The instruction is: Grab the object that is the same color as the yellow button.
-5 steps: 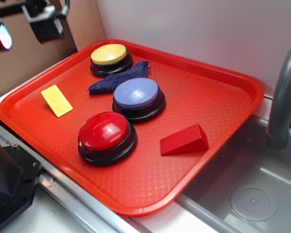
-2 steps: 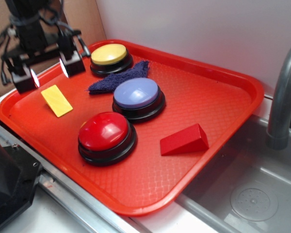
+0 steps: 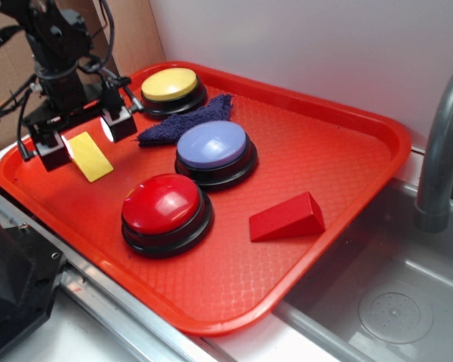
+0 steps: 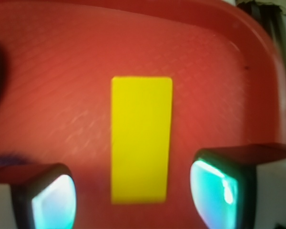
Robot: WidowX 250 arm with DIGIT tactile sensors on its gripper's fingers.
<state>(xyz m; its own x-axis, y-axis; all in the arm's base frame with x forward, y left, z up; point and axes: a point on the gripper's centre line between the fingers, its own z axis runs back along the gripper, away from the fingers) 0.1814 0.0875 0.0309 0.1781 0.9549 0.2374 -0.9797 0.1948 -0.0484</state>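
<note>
With its fingers spread wide, the gripper [image 3: 81, 141] hangs over the yellow block [image 3: 89, 156], one pad on either long side and neither touching it as far as the wrist view shows; there the yellow block [image 4: 141, 139] lies flat and centred between the two pads [image 4: 213, 188]. The step in hand looks like the final line-up before the grasp. What the next move seems to call for is a straight descent until the pads flank the slab's thin edges, then a close across its short width; being so thin, it may slip under the pads if they stop too high.

The block lies near the left corner of the red tray [image 3: 340, 173], close to the raised rim, so the outer finger has little room there. On the inner side, the blue cloth [image 3: 189, 121] and the yellow button [image 3: 171, 88] at the far edge stand apart from the gripper. The lavender button [image 3: 214, 151], red button [image 3: 164, 211] and red wedge [image 3: 287, 218] sit well clear, toward the middle and near edge.
</note>
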